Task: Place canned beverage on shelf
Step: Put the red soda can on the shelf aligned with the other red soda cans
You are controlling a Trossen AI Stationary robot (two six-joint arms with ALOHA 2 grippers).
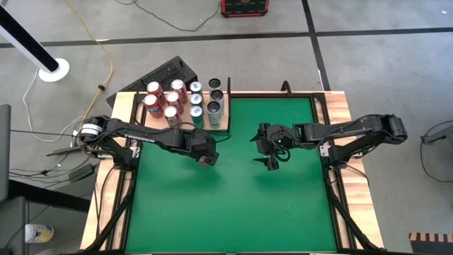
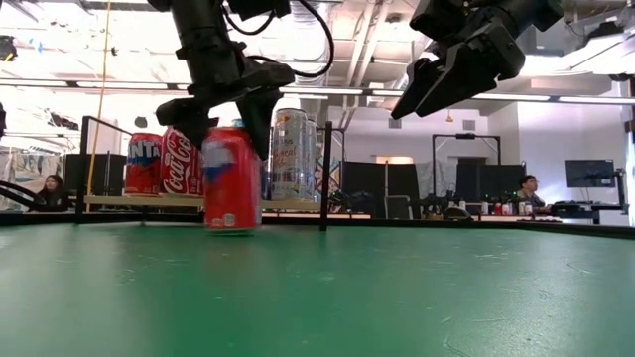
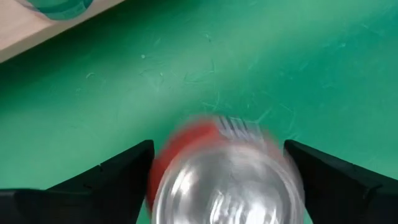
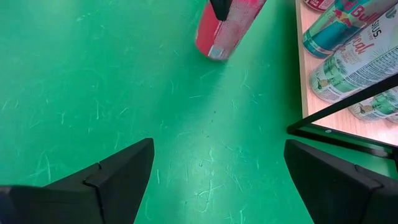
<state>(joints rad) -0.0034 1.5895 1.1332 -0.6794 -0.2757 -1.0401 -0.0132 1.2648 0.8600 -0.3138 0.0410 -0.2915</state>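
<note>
A red can stands upright on the green felt tabletop, near of the shelf; it also shows in the left wrist view and the right wrist view. My left gripper is open, pointing down over the can, with one finger on each side of its top. The shelf, a pale-wood board at the table's far left, carries several red, teal and silver cans. My right gripper is open and empty, above the table's middle right. My left gripper comes from above, pointing down, its fingers standing on either side of the red can's upper part. The can rests with its base on the felt. I cannot tell whether the fingers touch it.
A thin black frame post stands at the shelf's right end, and a bar of it crosses the right wrist view. The wooden side strips border the felt. People sit in the room beyond the table.
</note>
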